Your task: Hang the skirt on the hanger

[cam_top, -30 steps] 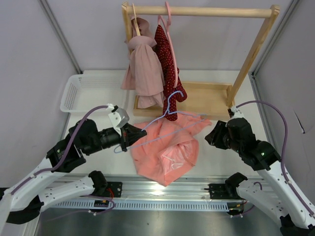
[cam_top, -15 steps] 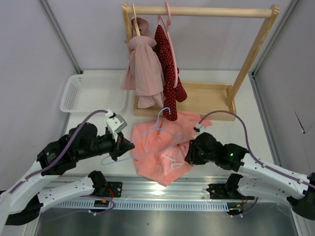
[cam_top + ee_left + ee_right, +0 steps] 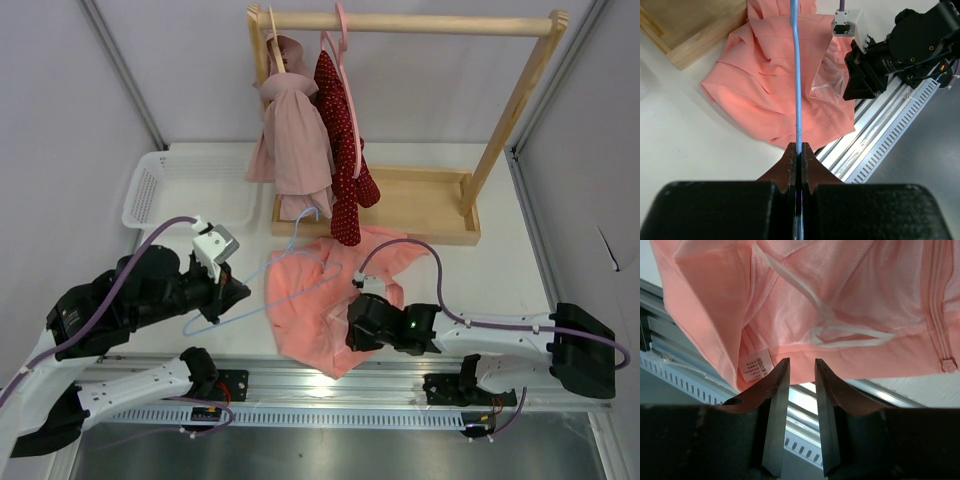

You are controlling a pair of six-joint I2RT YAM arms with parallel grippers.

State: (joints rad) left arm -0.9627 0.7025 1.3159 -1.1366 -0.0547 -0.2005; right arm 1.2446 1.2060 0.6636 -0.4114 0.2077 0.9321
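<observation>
Salmon-coral cloth of the skirt (image 3: pixel 322 312) lies crumpled on the white surface (image 3: pixel 520 265) at lower centre of the overhead view, just in front of the wooden rack (image 3: pixel 420 205). On the rack hang a pale pink garment (image 3: pixel 292 140) and a dark red dotted garment (image 3: pixel 338 150), and a white basket (image 3: pixel 150 190) sits at the left.

The overhead view alone shows the whole layout: the light-blue hanger (image 3: pixel 796 75) slants across the skirt's upper left part, its hook up near the rack's base and its lower end out toward the left arm. The right arm reaches in low from the right to the skirt's near edge.

The left wrist view shows the grip, which is too small to see from above. The left pincer (image 3: pixel 797 151) is clamped tight on the wire, which runs straight up the frame over the skirt. The black right arm (image 3: pixel 910 45) shows in the upper right corner.

The right wrist view alone shows the skirt's inside: a white care label (image 3: pixel 756 364) at centre left, a white ribbon loop (image 3: pixel 840 332) and a zipper (image 3: pixel 940 315) down the right edge. The right pincer (image 3: pixel 801 365) has its fingers a narrow gap apart, tips at the skirt's folded edge. No cloth lies between them yet. The metal rail (image 3: pixel 670 365) shows below.
</observation>
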